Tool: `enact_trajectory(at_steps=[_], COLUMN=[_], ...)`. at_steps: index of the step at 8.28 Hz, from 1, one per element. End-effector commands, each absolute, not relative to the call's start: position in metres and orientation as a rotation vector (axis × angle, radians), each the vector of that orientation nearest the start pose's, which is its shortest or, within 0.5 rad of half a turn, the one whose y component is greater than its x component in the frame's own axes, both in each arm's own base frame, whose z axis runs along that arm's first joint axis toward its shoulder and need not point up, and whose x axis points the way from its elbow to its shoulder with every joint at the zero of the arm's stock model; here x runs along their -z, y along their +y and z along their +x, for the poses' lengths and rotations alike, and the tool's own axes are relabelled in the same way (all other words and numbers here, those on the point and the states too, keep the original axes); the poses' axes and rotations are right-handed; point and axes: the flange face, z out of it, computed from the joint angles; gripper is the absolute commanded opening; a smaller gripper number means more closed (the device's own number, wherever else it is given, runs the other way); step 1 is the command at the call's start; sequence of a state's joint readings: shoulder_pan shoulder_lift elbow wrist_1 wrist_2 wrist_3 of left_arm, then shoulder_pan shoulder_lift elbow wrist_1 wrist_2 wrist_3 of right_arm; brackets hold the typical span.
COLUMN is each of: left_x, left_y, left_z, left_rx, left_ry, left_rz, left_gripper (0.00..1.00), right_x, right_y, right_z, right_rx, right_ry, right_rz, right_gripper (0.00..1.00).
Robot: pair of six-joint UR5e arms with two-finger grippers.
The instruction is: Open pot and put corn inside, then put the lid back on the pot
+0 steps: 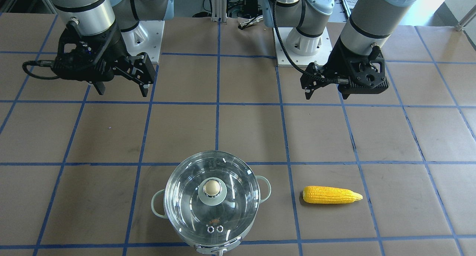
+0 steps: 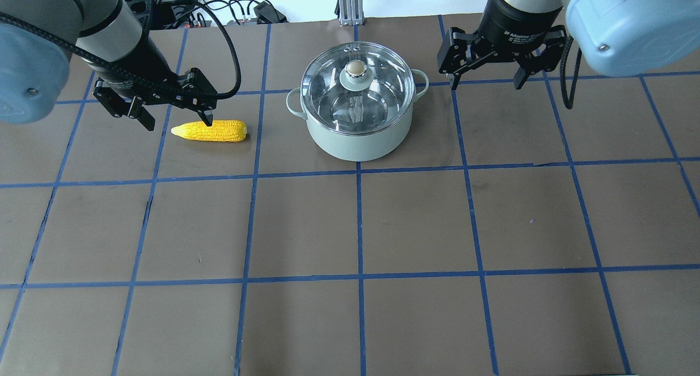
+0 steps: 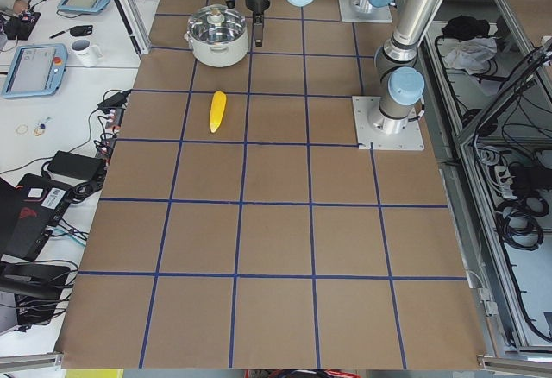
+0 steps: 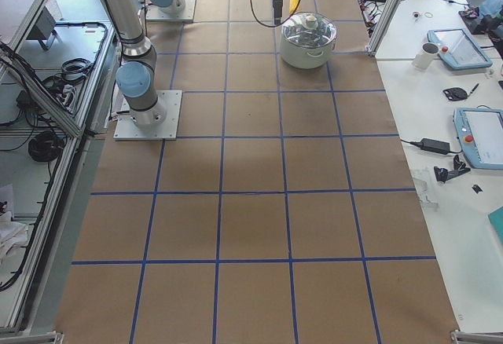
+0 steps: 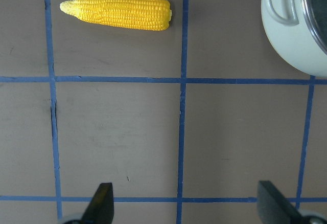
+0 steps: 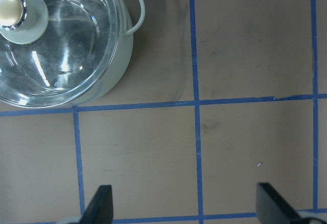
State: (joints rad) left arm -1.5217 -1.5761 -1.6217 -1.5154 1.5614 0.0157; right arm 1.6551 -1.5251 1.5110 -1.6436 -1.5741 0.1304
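The pot (image 2: 355, 141), mint-green with two loop handles, stands on the table with the clear glass lid (image 2: 358, 92) on it, knob up. The corn (image 2: 210, 130) lies flat to the pot's left, apart from it. My left gripper (image 2: 176, 123) is open and empty, hovering above the table on the robot's side of the corn (image 5: 117, 12). My right gripper (image 2: 486, 83) is open and empty, hovering to the right of the pot (image 6: 122, 50). In the front view, both the left gripper (image 1: 326, 94) and the right gripper (image 1: 122, 92) sit well back from the lid (image 1: 212, 207) and the corn (image 1: 331, 195).
The table is brown paper with a blue tape grid (image 2: 360, 223). The two arm bases (image 1: 303, 44) stand at the robot's edge. Side benches hold tablets (image 3: 33, 69), a mug (image 4: 425, 55) and cables.
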Motion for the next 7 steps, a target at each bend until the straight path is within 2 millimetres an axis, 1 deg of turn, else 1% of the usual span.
enact_trajectory(at_steps=[1, 2, 3, 5, 6, 7], left_x=[-0.464, -0.465, -0.463, -0.456, -0.445, -0.434], left_y=[-0.499, -0.499, -0.501, -0.509, -0.528, -0.543], left_z=[-0.110, -0.110, -0.108, -0.104, -0.098, -0.095], left_rx=[-0.009, -0.004, -0.008, -0.012, 0.062, 0.085], left_ry=[3.151, 3.154, 3.157, 3.148, 3.121, 3.083], left_rz=[-0.053, -0.051, -0.013, 0.204, 0.391, 0.575], left_gripper=[1.00, 1.00, 1.00, 1.00, 1.00, 1.00], right_x=[-0.503, -0.502, -0.503, -0.502, -0.502, -0.503], right_y=[-0.506, -0.507, -0.507, -0.507, -0.507, -0.507], right_z=[0.176, 0.177, 0.177, 0.176, 0.176, 0.176], right_rx=[0.141, 0.144, 0.146, 0.143, 0.143, 0.145], right_ry=[3.129, 3.129, 3.127, 3.128, 3.126, 3.124], right_rz=[0.072, 0.072, 0.072, 0.074, 0.074, 0.074], right_gripper=[1.00, 1.00, 1.00, 1.00, 1.00, 1.00])
